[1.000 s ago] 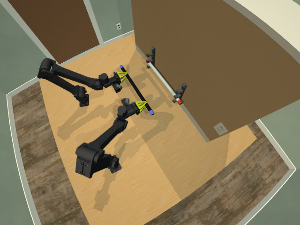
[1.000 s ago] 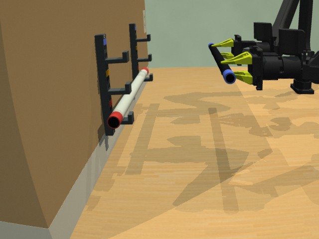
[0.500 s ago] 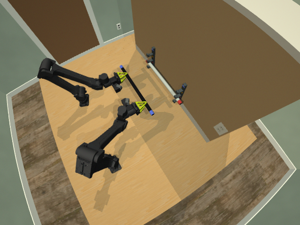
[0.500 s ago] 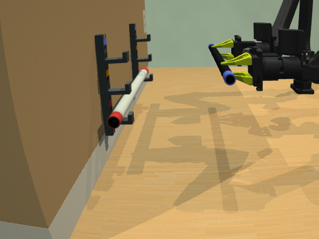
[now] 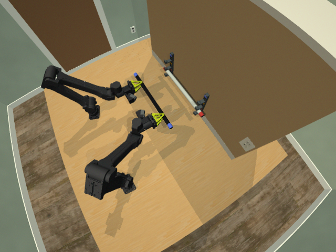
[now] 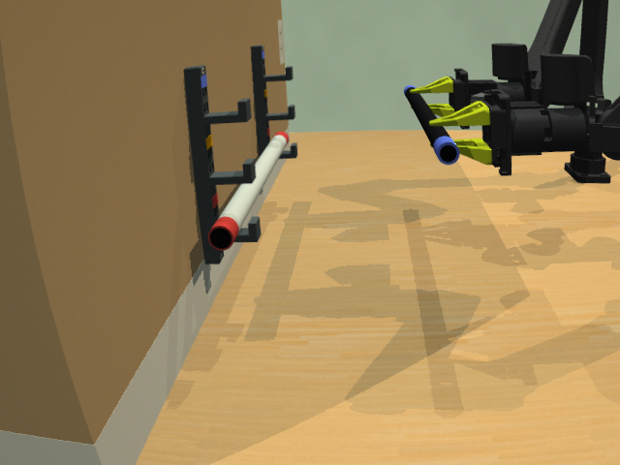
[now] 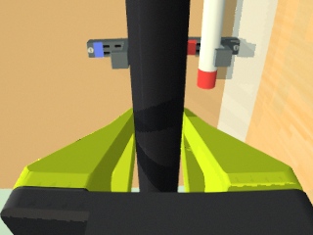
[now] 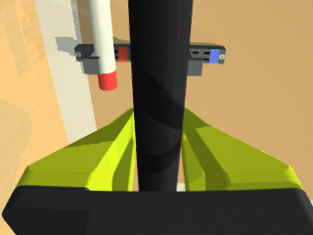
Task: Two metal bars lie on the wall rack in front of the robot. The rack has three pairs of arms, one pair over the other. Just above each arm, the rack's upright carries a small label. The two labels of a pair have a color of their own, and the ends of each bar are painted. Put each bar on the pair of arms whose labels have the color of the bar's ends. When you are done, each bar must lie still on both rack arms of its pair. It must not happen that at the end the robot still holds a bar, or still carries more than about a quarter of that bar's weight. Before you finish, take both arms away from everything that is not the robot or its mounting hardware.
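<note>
Two end effectors share one long black bar (image 5: 151,98) (image 6: 424,117) (image 7: 160,73) (image 8: 160,73); the left end effector (image 5: 141,82) (image 6: 442,133) (image 7: 158,117) is shut on it near its left end, and the right end effector (image 5: 163,115) (image 6: 419,99) (image 8: 158,117) is shut on it near its right end; in both, the fingers are part way apart, one above the bar and one below. The bar is right at the fingertips, so neither arm is nearer to it; its long way runs side to side, about in line with the wall, and it hangs in the air well apart from the rack (image 5: 171,62) (image 6: 193,100) (image 7: 117,43) (image 8: 204,53).

The black bar is round, straight and hollow, with blue ends (image 5: 170,125) (image 6: 446,150); the blue labels (image 6: 203,80) (image 7: 98,50) (image 8: 214,56) are the highest ones, so it should go on the top arms (image 6: 225,117). It looks to be about as high as the middle arms, so I think it must go up first, then in over the turned-up tips, then down; if one side goes faster, the bar could tip or bump a tip.

The white bar (image 5: 181,87) (image 6: 258,180) (image 7: 211,34) (image 8: 102,34) has red ends; it lies on the lowest arms, by the red labels (image 6: 214,201) (image 7: 191,47) (image 8: 122,54); that looks right, so it can be left alone.
</note>
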You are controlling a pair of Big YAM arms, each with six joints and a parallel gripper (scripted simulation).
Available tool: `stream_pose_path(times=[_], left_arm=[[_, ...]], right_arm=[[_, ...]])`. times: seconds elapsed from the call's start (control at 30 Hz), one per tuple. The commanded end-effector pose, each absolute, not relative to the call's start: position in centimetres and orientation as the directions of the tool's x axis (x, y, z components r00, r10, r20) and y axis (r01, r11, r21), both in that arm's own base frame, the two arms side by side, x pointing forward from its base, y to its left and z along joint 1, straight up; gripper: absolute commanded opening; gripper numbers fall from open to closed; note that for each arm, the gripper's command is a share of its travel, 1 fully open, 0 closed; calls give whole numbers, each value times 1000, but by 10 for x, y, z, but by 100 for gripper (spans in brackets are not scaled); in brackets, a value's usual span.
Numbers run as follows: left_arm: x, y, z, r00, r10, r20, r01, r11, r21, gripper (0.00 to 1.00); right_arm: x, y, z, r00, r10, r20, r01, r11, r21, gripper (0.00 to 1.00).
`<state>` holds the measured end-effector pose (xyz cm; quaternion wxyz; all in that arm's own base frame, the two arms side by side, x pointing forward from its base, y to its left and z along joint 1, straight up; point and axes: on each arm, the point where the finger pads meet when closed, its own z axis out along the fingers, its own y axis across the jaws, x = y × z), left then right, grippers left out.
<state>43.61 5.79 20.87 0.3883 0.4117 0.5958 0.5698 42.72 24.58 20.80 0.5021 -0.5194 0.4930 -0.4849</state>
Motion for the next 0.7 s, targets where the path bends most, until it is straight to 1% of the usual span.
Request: stream_pose_path(times=[0.0,0.67], left_arm=[[447,71,244,-385,923,-11,-16,5,1000,0],[448,71,248,-385,923,-11,-16,5,1000,0]], right_arm=[[442,247,249,23,-999,-35,41,36,-998,0],[442,247,253,23,-999,-35,41,36,-999,0]])
